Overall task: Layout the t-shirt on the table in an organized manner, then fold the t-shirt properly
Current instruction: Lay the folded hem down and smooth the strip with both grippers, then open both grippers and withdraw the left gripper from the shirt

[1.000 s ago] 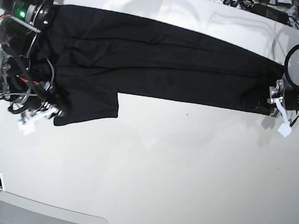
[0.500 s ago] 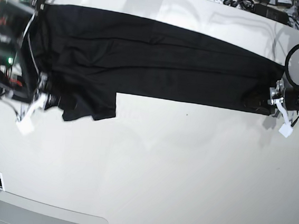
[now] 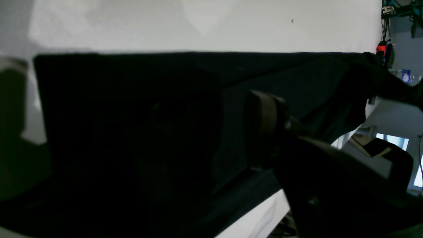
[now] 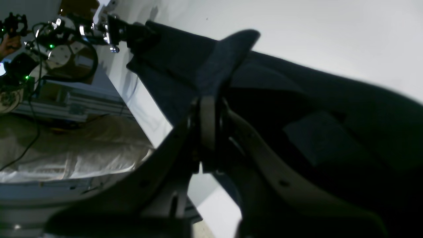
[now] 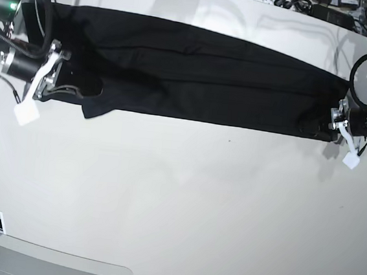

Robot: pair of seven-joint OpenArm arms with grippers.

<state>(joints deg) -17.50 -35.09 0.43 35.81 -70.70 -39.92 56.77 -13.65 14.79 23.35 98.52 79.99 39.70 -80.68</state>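
The t-shirt (image 5: 202,74) lies stretched into a long black band across the far half of the table (image 5: 184,202), running from the upper left of the base view down toward the right edge. Its near edge is almost straight, except for a rounded flap hanging lower near the left end. Shallow creases run lengthwise through the cloth.

At that left end, the right gripper (image 5: 53,85) has its fingers pressed together on a fold of the t-shirt (image 4: 297,109). In the right wrist view the right gripper (image 4: 208,132) pinches dark fabric that rises past the fingertips in a peak.

At the opposite end, the left gripper (image 5: 337,126) sits at the shirt's corner, low over the table. Its jaws stand half open. In the left wrist view the cloth (image 3: 132,115) fills most of the frame with one dark finger (image 3: 264,122) over it; whether fabric sits between the jaws cannot be told.

Cables (image 5: 294,2) lie beyond the far edge of the table.
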